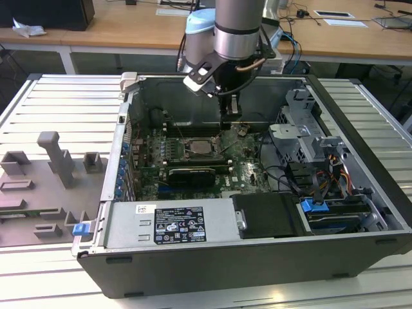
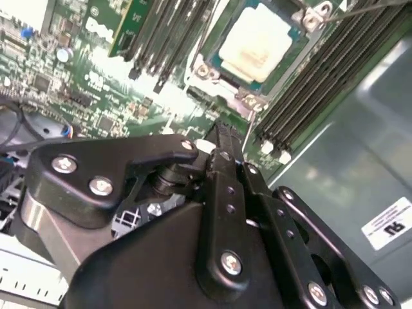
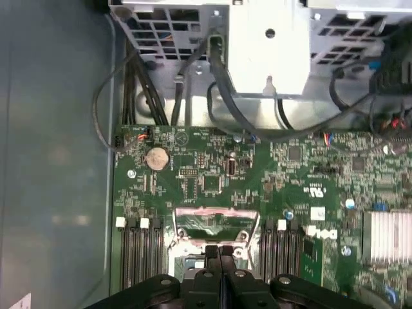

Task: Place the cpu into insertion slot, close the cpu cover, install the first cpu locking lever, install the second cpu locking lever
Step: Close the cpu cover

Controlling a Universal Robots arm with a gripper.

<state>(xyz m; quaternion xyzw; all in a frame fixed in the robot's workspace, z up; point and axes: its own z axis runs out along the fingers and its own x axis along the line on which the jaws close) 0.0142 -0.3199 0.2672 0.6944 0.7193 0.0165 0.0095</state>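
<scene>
Your cpu (image 2: pixel 257 42) sits in the insertion slot (image 1: pixel 201 147) and the cpu cover (image 3: pixel 215 212) still stands open beside it, so I judge you are at closing the cover. Your claw (image 3: pixel 221 250) has its fingers pressed together on nothing, tips just beside a thin wire lever (image 2: pixel 247 136). That calls for a fine, steady push. The open computer case (image 1: pixel 96 248) lies on a ribbed grey desk (image 1: pixel 51 103)

Probably a lab; slatted metal bench (image 1: pixel 58 96), wooden desks (image 1: pixel 129 29) behind.
</scene>
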